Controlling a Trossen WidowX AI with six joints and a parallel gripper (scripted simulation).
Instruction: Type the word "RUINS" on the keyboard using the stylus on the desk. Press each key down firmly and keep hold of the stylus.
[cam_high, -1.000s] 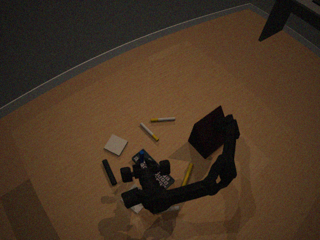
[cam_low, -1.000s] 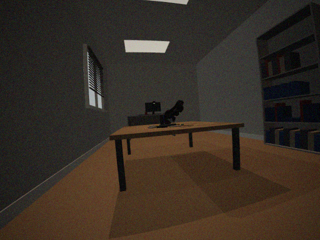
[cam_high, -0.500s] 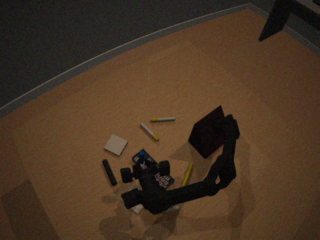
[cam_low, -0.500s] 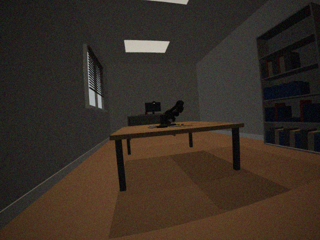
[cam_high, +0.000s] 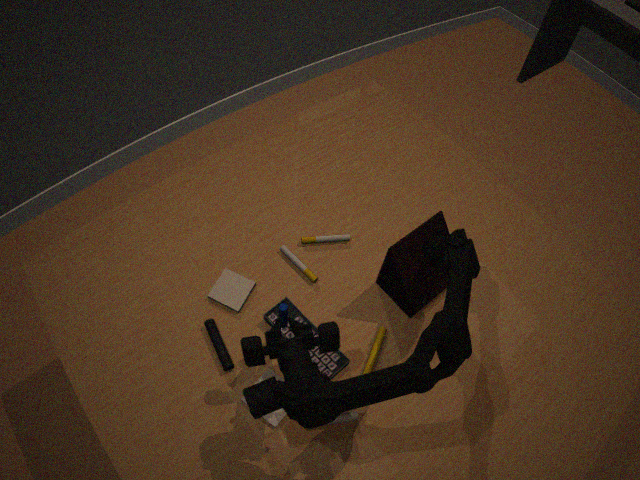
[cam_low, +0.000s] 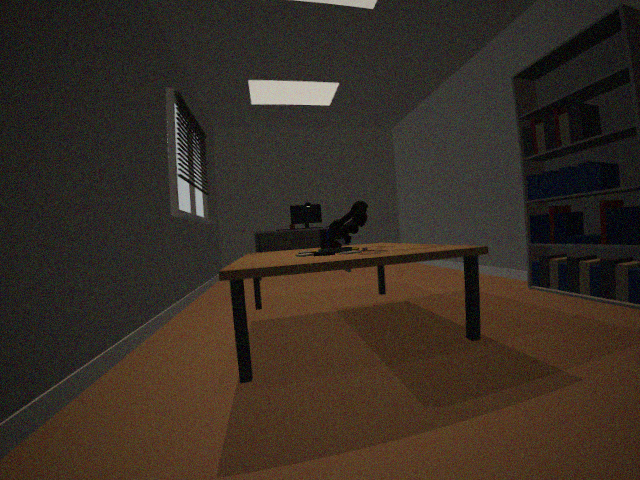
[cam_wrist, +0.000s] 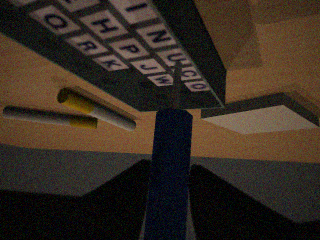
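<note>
The gripper (cam_high: 285, 330) (cam_wrist: 171, 172) is shut on the blue stylus (cam_high: 283, 308) (cam_wrist: 170, 137), which points forward from between the fingers. The keyboard (cam_high: 338, 362) (cam_wrist: 214, 82) is dark with pale letter keys and lies partly under the gripper in the top view. In the wrist view the stylus's thin grey tip (cam_wrist: 177, 75) overlaps the lower edge of the U key (cam_wrist: 173, 55), beside the C key (cam_wrist: 188, 73). Whether the tip touches a key cannot be told. The N key (cam_wrist: 158, 37) and I key (cam_wrist: 135, 7) show farther along; the S key cannot be made out.
A pale square pad (cam_high: 231, 290) (cam_wrist: 270, 120) lies near the keyboard's end. Two white-and-yellow sticks (cam_high: 298, 263) (cam_high: 325, 239) lie beyond. A black stick (cam_high: 219, 345), a yellow stick (cam_high: 375, 348) and a dark upright panel (cam_high: 413, 271) stand or lie around. Another pale pad (cam_high: 275, 417) is partly hidden under the arm.
</note>
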